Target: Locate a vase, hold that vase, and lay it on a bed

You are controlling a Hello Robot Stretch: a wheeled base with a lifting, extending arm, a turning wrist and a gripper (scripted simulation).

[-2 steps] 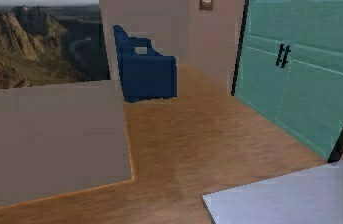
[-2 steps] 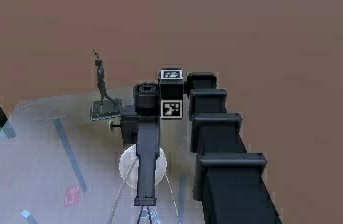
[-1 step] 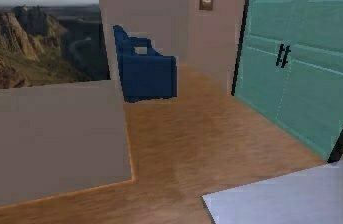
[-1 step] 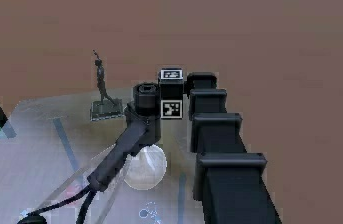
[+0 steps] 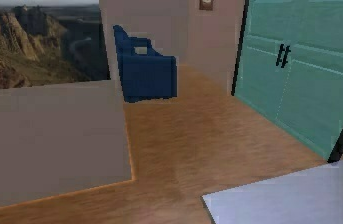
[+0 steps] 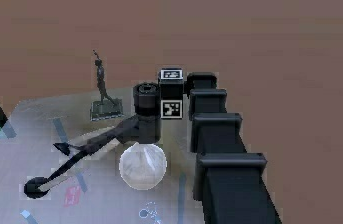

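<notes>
1. Arm (image 6: 224, 150) comes up from the bottom edge of the arm side view. Two white marker squares (image 6: 171, 107) sit at its far end.
2. Gripper (image 6: 49, 168): dark body just left of the markers. Thin fingers (image 6: 94, 143) run down-left across a glassy tabletop (image 6: 19, 130).
3. Gripper state: cannot tell. Whether it holds anything: cannot tell either, since the tabletop and small items lie at and behind the fingers.
4. Task thing: best match is a pale translucent round object (image 6: 142, 166). It sits on that tabletop below the gripper body, between the fingers and the arm. It has a bulb shape, but I can't confirm it's a vase. Contact with the fingers can't be judged.
5. Also on the table is a dark slim statuette (image 6: 102, 85), upright on a small base, up-left of the gripper body. A small reddish bit (image 6: 75, 190) lies near the fingertips and a tiny pale item (image 6: 147, 211) lies under the round object. Both are too small to identify.
6. Forward view: a grey wall with a tan baseboard is at left. It is not a bed.
7. A blue armchair (image 5: 144, 68) stands beyond the grey wall, against another wall.
8. Teal double doors (image 5: 299, 70) are at right and a mountain landscape picture (image 5: 34, 40) is at top left.
9. Wood floor (image 5: 199, 140) runs between grey wall and doors. A pale tabletop corner (image 5: 289, 200) shows at bottom right.
</notes>
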